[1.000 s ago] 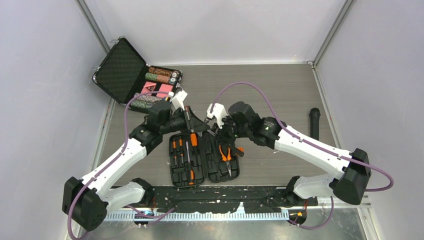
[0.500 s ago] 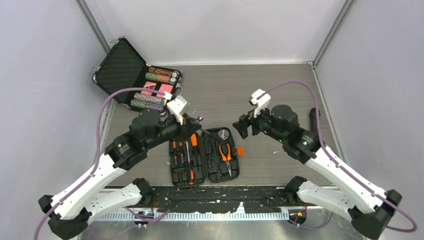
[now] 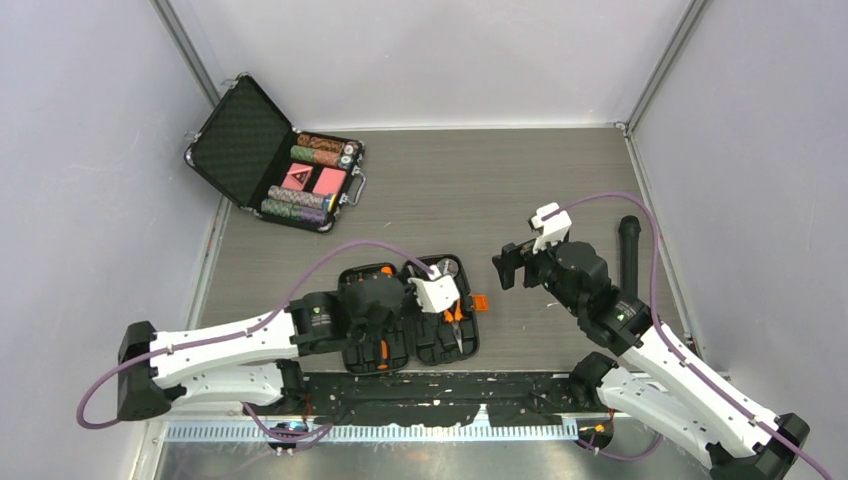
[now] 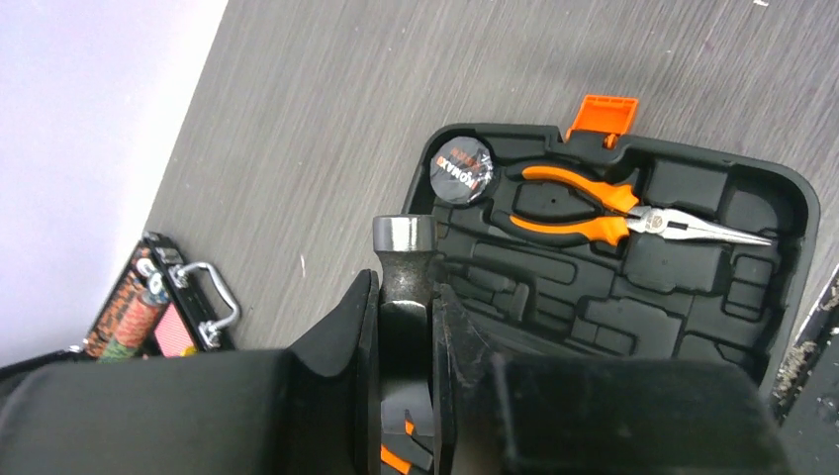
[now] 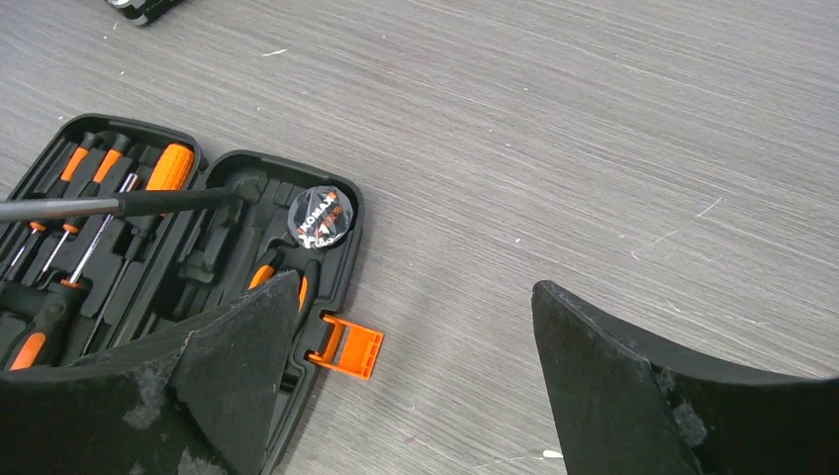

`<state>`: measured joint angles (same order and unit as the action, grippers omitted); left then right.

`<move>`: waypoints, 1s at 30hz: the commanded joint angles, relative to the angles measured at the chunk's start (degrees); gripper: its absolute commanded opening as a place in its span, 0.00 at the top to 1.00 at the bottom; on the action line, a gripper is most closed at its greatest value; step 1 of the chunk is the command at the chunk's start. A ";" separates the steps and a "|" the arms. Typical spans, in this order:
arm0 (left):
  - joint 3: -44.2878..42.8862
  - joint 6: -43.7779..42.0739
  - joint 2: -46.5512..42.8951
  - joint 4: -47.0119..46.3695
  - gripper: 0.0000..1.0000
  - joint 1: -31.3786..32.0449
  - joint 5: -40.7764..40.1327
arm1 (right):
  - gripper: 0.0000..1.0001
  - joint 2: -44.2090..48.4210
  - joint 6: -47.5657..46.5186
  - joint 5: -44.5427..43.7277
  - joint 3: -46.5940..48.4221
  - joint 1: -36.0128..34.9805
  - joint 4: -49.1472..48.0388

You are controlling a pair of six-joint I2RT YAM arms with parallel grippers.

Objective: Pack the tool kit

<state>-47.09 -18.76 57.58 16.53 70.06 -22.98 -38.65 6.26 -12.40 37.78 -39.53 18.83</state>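
Observation:
The tool kit (image 3: 462,340) lies open near the table's front edge, with screwdrivers (image 5: 163,168) in its left half. Orange-handled pliers (image 4: 584,203) and a round black disc (image 4: 463,170) sit in the right half (image 4: 633,297), and the orange latch (image 5: 346,346) sticks out sideways. My left gripper (image 4: 404,287) hovers over the case's middle (image 3: 435,292), shut on a dark hammer-like tool with a silver face (image 4: 404,233). A long steel-and-black shaft (image 5: 119,205) crosses the case's far part. My right gripper (image 5: 414,285) is open and empty over bare table, right of the case (image 3: 507,268).
An open metal-edged briefcase (image 3: 275,160) with chips and red cards stands at the back left. A black cylinder (image 3: 628,250) lies near the right wall. Grey walls close in the table on three sides.
My right gripper opened and pulled away to the right of the case. The left arm swung round and turned its tool, its gripper staying over the case.

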 commanded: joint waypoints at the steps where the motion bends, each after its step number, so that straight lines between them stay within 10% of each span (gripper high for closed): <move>1: -0.30 -7.66 1.51 -15.14 1.00 2.31 -7.15 | 0.08 0.89 1.08 -2.53 0.14 0.33 -2.77; 23: 3.37 -2.77 12.36 -13.95 0.99 7.34 -7.21 | 0.07 0.22 0.88 -0.34 0.23 0.55 -2.92; 30: -0.49 5.06 12.65 -2.45 0.55 9.87 -0.16 | 0.07 -0.10 1.52 1.80 0.92 0.59 -2.56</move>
<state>-44.45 -20.71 69.91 7.20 78.65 -28.01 -38.79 6.57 -11.94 37.69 -39.13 18.46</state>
